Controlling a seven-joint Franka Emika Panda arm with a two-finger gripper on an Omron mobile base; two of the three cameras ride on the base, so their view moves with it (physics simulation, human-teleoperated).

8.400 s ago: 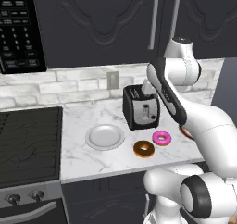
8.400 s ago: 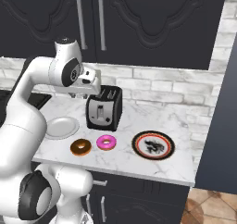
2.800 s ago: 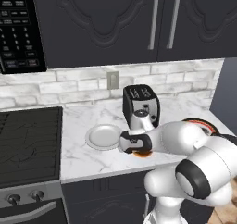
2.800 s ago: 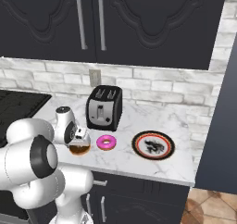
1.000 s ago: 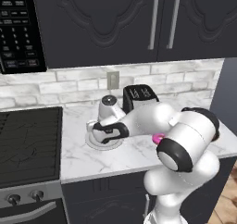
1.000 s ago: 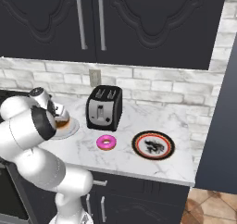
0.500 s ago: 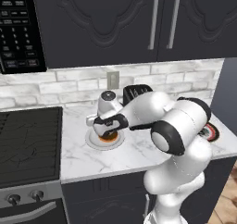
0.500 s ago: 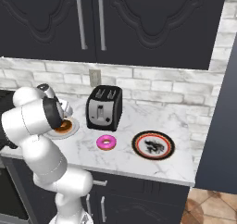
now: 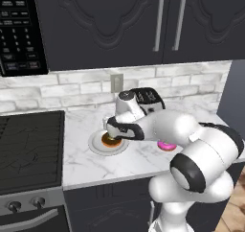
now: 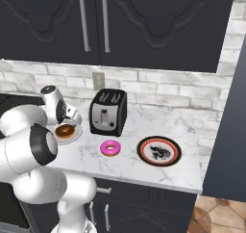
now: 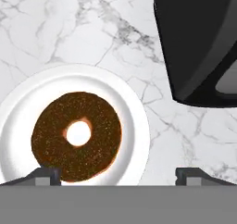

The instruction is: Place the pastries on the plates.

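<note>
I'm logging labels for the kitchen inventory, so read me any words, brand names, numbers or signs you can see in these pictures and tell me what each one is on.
No text can be read anywhere.
Microwave keypad: pale marks on the buttons, too small and blurred to read.
Toaster: no visible brand or label.
Banded plate: a dark pattern in the middle, not lettering.
Chocolate donut, white plate, pink donut: no markings.
</note>
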